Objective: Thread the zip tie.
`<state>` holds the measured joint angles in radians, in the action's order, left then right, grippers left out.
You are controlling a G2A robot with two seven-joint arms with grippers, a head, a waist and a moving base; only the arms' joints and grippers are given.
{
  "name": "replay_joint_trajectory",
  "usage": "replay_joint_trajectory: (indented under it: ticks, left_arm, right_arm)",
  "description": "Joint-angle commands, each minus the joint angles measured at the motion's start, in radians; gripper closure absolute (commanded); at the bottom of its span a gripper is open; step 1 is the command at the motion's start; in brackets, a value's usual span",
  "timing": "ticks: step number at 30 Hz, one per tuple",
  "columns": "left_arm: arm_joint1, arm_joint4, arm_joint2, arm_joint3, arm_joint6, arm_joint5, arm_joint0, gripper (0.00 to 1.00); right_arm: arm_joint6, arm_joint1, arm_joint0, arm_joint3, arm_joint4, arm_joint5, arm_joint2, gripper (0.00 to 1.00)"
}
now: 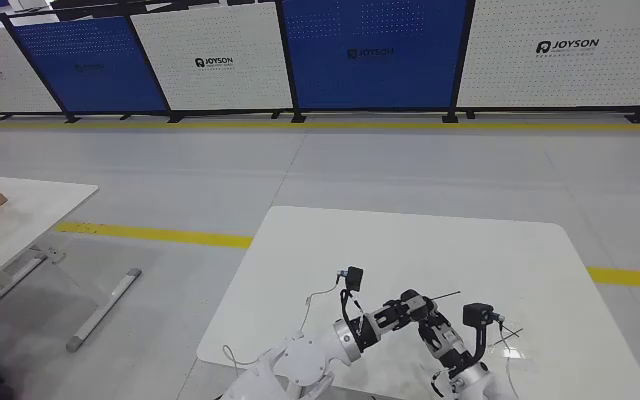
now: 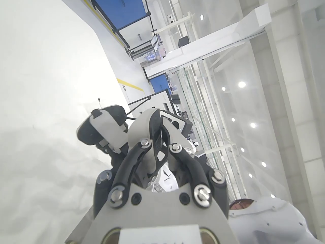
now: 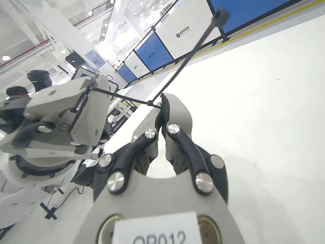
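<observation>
A black zip tie (image 3: pixel 189 57) runs from its square head (image 3: pixel 222 15), up in the air, down to my right gripper (image 3: pixel 161 105), which is shut on the strap. My left gripper (image 3: pixel 88 90) is shut on a second zip tie, whose small head sits just by my right fingertips with the first tie's strap through it. In the top view both grippers meet tip to tip above the near part of the white table (image 1: pixel 400 240), left gripper (image 1: pixel 400 312) beside right gripper (image 1: pixel 425 318), with the strap (image 1: pixel 445 296) sticking out to the right. In the left wrist view my left gripper (image 2: pixel 158 118) has its fingers together, and the right gripper (image 2: pixel 106 128) sits just beyond.
The table's front edge (image 1: pixel 215 355) lies close to the arms. A second white table (image 1: pixel 40 205) stands at the left across a gap of floor. A yellow floor line (image 1: pixel 150 235) and blue and white partition panels (image 1: pixel 370 55) lie beyond.
</observation>
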<state>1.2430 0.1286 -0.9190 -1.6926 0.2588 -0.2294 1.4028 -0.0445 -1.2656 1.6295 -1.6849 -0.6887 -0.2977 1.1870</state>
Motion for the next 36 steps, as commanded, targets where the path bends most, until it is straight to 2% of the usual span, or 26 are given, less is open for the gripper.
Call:
replay_joint_trajectory:
  ticks: [1,6,14,18,19,21,24,32,34,36]
  left_arm:
    - [0.0,-0.004,0.001,-0.003,0.0,-0.001,0.001,1.0]
    - [-0.001,-0.011,0.0,-0.005,-0.002,-0.003,0.003,1.0]
    - [-0.002,-0.012,-0.012,-0.006,-0.034,0.005,0.01,1.0]
    - [-0.004,-0.023,-0.015,-0.007,-0.039,0.03,0.015,1.0]
    - [-0.004,-0.019,-0.014,-0.008,-0.028,0.04,0.014,0.75]
    - [-0.005,-0.021,-0.016,-0.009,-0.023,0.048,0.011,0.55]
    - [-0.006,-0.048,-0.014,-0.013,-0.031,0.066,0.011,0.44]
    - [-0.004,-0.063,-0.003,-0.017,-0.04,0.085,0.009,0.58]
    - [-0.004,-0.065,-0.002,-0.019,-0.043,0.087,0.008,0.65]
    - [-0.003,-0.066,-0.001,-0.021,-0.046,0.087,0.008,0.78]
  right_arm:
    - [-0.003,0.0,-0.001,0.001,-0.006,0.002,-0.002,1.0]
    - [-0.006,0.002,-0.001,0.0,-0.034,-0.007,-0.006,1.0]
    - [0.027,0.002,0.01,-0.006,-0.013,-0.005,0.004,1.0]
    - [0.04,0.002,0.013,-0.008,-0.002,-0.006,0.008,1.0]
    - [0.043,0.002,0.014,-0.009,0.0,-0.006,0.008,1.0]
    - [0.047,0.002,0.015,-0.01,0.004,-0.002,0.01,1.0]
    - [0.052,0.002,0.017,-0.013,0.002,0.004,0.012,1.0]
    - [0.072,0.002,0.021,-0.02,-0.031,0.018,0.009,1.0]
    - [0.078,0.002,0.023,-0.021,-0.041,0.02,0.008,1.0]
    - [0.079,0.002,0.024,-0.021,-0.044,0.02,0.007,1.0]
